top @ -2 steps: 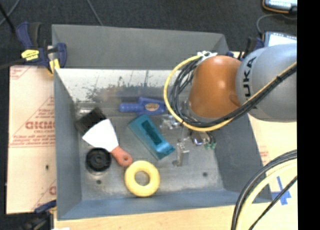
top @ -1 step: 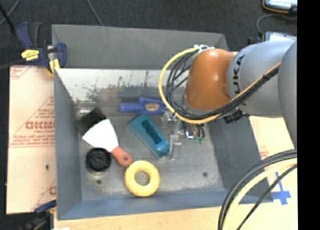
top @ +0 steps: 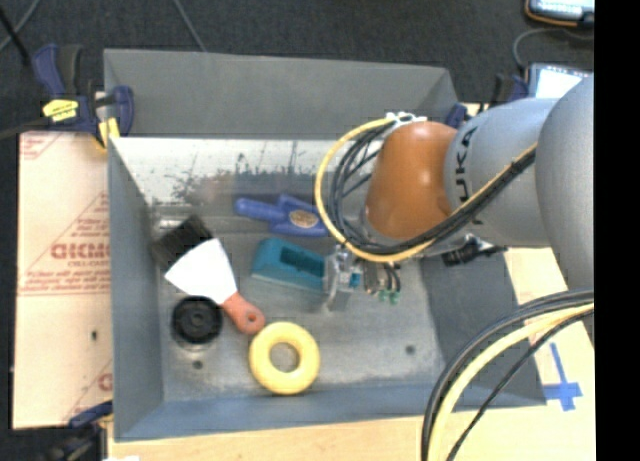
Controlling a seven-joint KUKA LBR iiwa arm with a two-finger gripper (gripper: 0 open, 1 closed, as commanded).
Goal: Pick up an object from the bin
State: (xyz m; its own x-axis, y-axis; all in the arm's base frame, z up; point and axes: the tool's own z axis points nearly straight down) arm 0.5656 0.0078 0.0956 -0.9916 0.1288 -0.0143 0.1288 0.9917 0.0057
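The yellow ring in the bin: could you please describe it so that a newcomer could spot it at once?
Look in the grey metal bin, toward the view's lower edge. The yellow ring lies flat there, right of a black disc and just below the pink handle of a white scraper. It alone is yellow, with an open hole.

Teal rectangular block (top: 286, 263) — lying flat near the middle of the bin (top: 300, 109).

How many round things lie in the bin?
2: a yellow ring at the lower middle, and a black disc just left of it. The arm may hide others.
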